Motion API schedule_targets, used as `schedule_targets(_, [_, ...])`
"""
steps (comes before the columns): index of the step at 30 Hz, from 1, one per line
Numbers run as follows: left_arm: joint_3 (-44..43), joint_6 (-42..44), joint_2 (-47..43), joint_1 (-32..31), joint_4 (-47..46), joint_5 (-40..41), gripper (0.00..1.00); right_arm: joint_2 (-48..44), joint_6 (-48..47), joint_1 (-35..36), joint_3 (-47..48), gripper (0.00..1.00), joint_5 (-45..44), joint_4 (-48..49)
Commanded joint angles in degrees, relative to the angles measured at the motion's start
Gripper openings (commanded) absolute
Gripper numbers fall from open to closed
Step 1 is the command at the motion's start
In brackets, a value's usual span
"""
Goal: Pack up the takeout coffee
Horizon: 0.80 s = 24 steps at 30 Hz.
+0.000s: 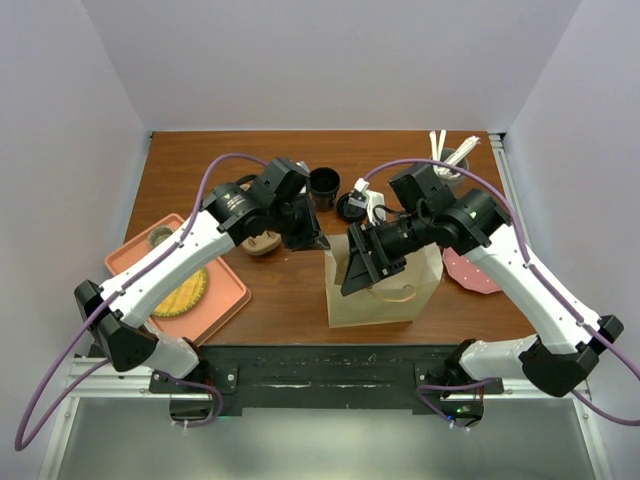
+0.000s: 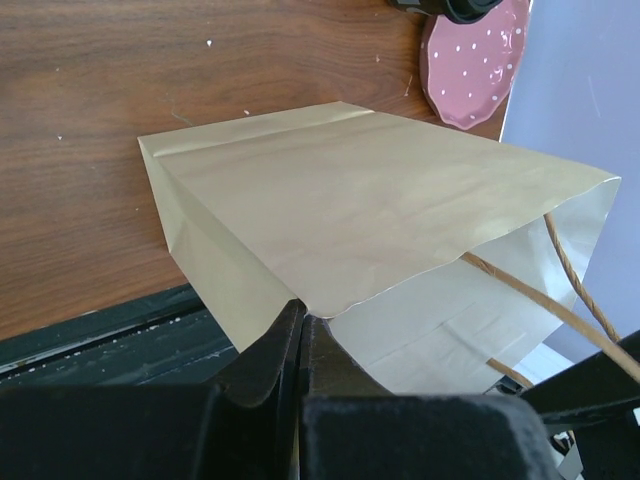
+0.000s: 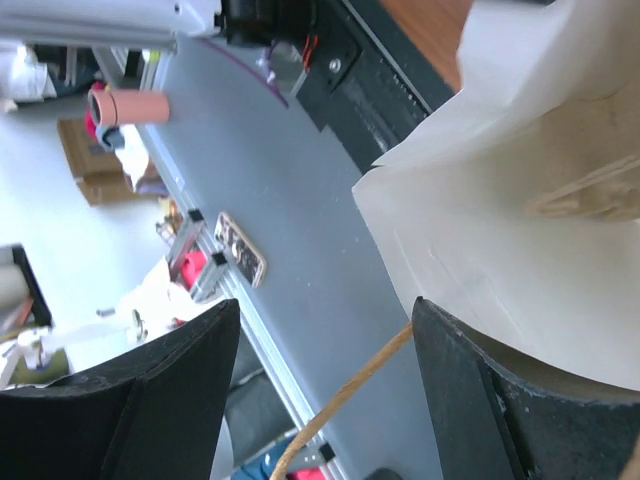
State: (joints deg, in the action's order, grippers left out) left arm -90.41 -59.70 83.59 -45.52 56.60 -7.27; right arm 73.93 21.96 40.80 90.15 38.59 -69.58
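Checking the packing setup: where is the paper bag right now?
Top view: the paper bag sits front and centre, between the orange tray on the left and the pink plate on the right, its rim pinched by the left gripper.

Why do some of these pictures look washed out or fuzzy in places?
Top view: even light, soft shadows, all sharp. Left wrist view: the paper bag is crisp, the left fingers up close are dark and featureless. Right wrist view: the bag glares almost white, and the right fingers are soft black silhouettes.
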Motion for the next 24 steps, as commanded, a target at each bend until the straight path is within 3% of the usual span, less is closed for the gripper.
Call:
schedule_targets(1, [1.11,-1.91,-2.82,-0.1,-2.72,0.06,0.0,0.34,-4.73,-0.19,3.36,0.74,5.96,-5.57])
schedule_targets(6, [3.48,-2.7,-4.05,-0.1,-4.65,0.59,0.0,0.33,-3.68,-0.1,3.81,0.75,10.63,-3.46])
schedule_targets(10, [4.36,-2.79,-4.58,-0.1,-5.36,0.67,0.0,1.83,-2.88,-0.1,3.45,0.79,8.7,-4.94])
schedule_targets(19, [4.72,-2.61,-5.11,-0.19,-6.94,0.76,0.0,3.5,-2.44,-0.1,3.89,0.74,2.99,-11.18])
schedule_targets(24, [5.59,-2.88,-5.63,-0.1,-7.9,1.29,0.0,3.5,-1.57,-0.19,6.61,0.73,7.1,-9.35])
